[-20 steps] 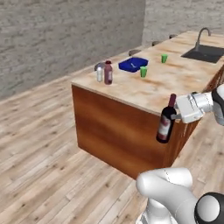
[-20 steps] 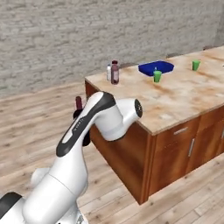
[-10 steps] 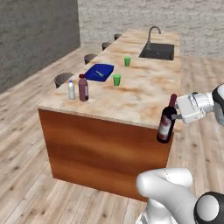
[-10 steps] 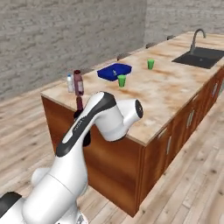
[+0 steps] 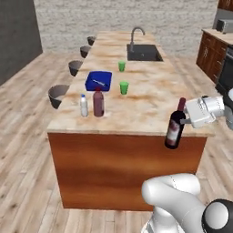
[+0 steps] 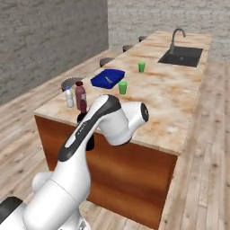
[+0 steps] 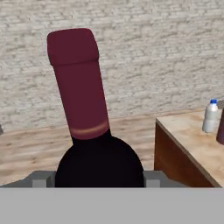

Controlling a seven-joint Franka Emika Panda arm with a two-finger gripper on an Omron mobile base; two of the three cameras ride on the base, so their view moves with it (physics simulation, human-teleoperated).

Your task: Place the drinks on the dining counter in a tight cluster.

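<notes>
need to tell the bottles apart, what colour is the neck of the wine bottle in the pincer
Dark red, above a black body on the wine bottle; clearest in the hand view.

My arm hides most of the wine bottle (image 6: 88, 140); beside the water bottle (image 7: 210, 115), the juice bottle (image 7: 221, 128) is cut off.

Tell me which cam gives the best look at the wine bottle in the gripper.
Left base view: the whole wine bottle shows, held tilted in the gripper in front of the dining counter's near edge. Hand view gives just its red neck and dark shoulder. In the right base view the arm covers most of it.
</notes>
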